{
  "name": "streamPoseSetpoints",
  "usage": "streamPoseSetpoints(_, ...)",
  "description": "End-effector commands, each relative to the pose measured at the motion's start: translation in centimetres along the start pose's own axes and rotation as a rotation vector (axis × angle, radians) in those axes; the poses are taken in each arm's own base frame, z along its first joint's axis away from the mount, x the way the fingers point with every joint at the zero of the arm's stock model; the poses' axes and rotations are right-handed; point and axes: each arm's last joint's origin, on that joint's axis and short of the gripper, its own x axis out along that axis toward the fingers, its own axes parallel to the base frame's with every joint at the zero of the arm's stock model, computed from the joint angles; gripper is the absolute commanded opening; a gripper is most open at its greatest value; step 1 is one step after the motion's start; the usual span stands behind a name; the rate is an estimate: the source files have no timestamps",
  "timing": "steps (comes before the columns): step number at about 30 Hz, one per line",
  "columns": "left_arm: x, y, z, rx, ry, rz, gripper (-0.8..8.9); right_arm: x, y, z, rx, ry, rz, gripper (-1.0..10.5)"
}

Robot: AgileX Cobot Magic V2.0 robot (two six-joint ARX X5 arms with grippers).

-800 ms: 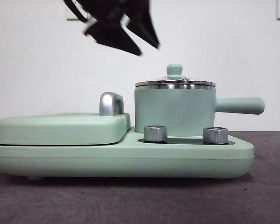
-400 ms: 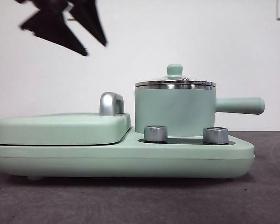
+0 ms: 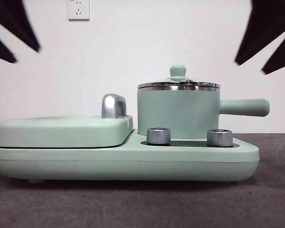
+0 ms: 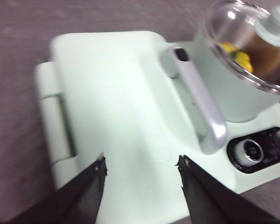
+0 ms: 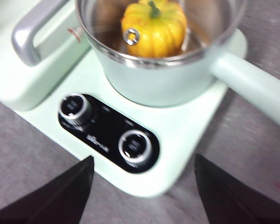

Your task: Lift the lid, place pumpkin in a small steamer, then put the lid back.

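The small steamer (image 3: 178, 114) stands on the right of the mint-green appliance, handle pointing right. The lid (image 3: 178, 85) sits on it, silver rim and mint knob on top. The pumpkin (image 5: 154, 28) lies inside the steamer, seen through the lid's glass in the right wrist view and partly in the left wrist view (image 4: 235, 53). My left gripper (image 3: 24, 56) hangs open and empty at the top left, above the flat cover (image 4: 126, 116). My right gripper (image 3: 251, 68) hangs open and empty at the top right, above the appliance's front corner (image 5: 143, 159).
A wide flat mint-green cover (image 3: 61, 130) with a chrome arch handle (image 3: 113, 105) fills the appliance's left half. Two silver dials (image 3: 158, 136) (image 3: 219, 137) sit in front of the steamer. The dark grey tabletop (image 3: 142, 204) lies in front.
My left gripper has moved left and away from above the lid to the top left corner. My right gripper has come into view at the top right. The lid and steamer have not moved.
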Motion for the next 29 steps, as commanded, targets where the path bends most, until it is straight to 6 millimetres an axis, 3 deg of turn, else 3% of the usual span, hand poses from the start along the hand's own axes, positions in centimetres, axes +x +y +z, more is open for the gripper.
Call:
streamPoseSetpoints(1,-1.1,0.2,-0.2,-0.025,-0.014,0.017,2.5,1.0,0.0,0.5,-0.011,0.007,0.019,3.4)
streamPoseSetpoints(8,-2.0,0.4,-0.4,0.009,-0.026,0.029,2.42,1.6,0.0,0.6,-0.028,0.012,0.037,3.2)
streamPoseSetpoints(9,-2.0,0.4,-0.5,0.013,-0.022,0.03,1.46,1.6,0.0,0.6,-0.028,0.01,0.04,2.2)
streamPoseSetpoints(10,-2.0,0.4,-0.5,0.013,-0.022,0.029,-0.31,1.5,0.0,0.6,-0.033,0.008,0.039,0.6)
streamPoseSetpoints(11,-2.0,0.4,-0.4,0.013,-0.026,0.026,0.17,1.4,0.0,0.7,-0.046,0.001,0.039,0.0)
streamPoseSetpoints(29,-2.3,0.3,-0.4,0.022,-0.038,0.015,0.07,1.3,0.2,0.9,-0.042,-0.021,0.082,0.2)
